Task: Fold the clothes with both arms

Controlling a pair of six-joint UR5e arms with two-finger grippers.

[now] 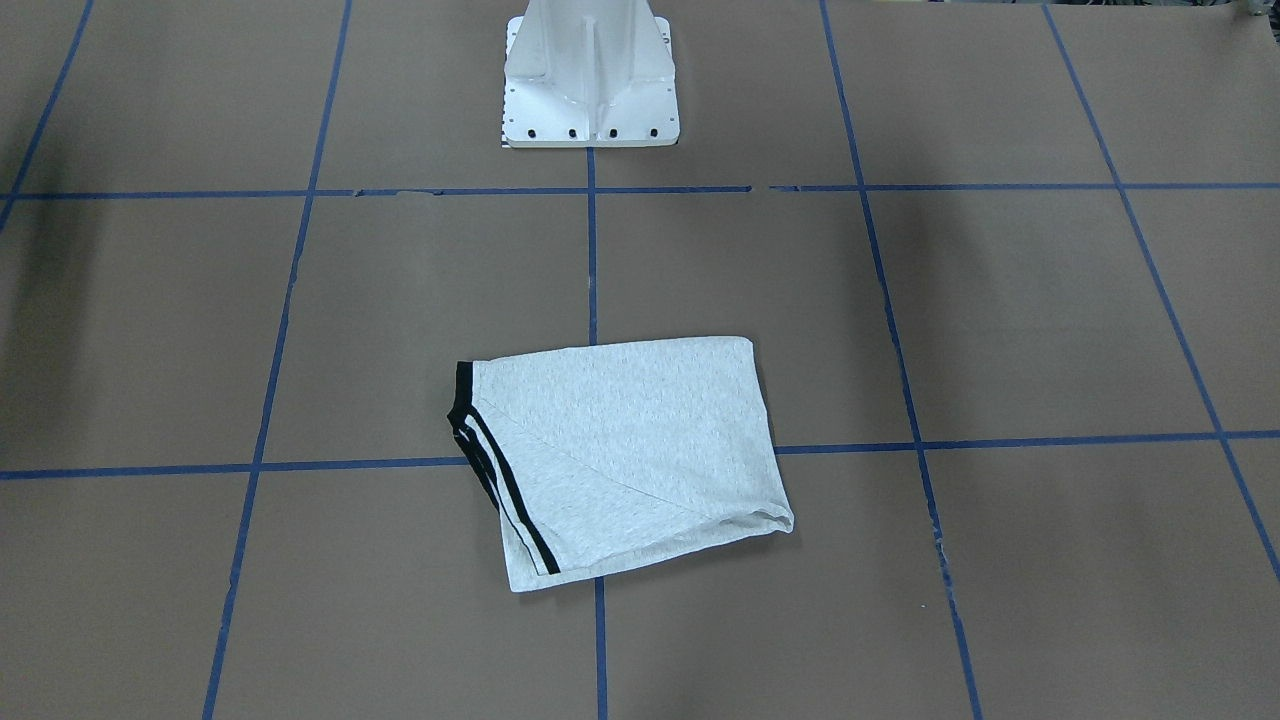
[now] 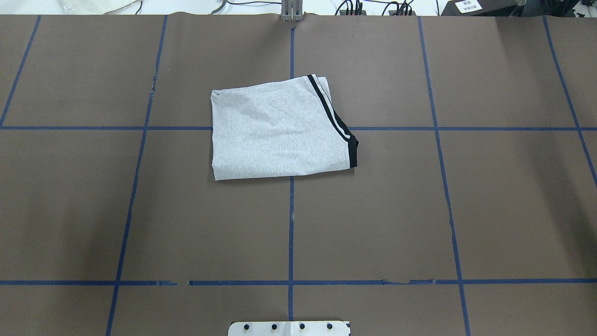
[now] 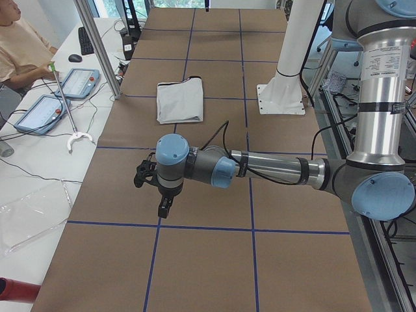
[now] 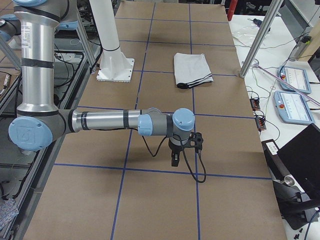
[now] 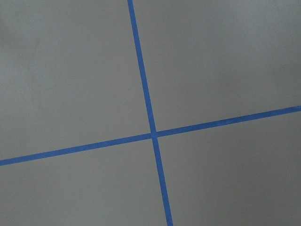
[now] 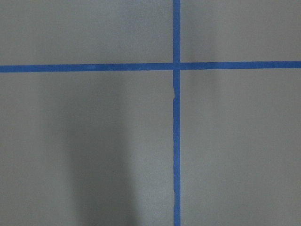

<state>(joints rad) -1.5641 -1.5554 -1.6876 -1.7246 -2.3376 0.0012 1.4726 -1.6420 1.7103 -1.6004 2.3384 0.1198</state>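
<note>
My left black two-finger gripper point(image 3: 164, 209) hangs over the brown paper-covered table point(image 2: 373, 210) gridded with blue tape. The one folded light-grey T-shirt with black-and-white striped trim point(image 2: 280, 133) lies flat mid-table, across from the single white pedestal base point(image 1: 592, 75). My right gripper point(image 4: 174, 159) hangs well apart from the shirt too, and I cannot tell how far either pair of fingers is parted.

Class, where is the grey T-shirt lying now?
In the overhead view the folded T-shirt lies mid-table, straddling the blue centre tape line, beyond the white base.

Nothing legible — the white label point(image 2: 468, 6) on the black box point(image 2: 500, 4) is too small to read.
</note>
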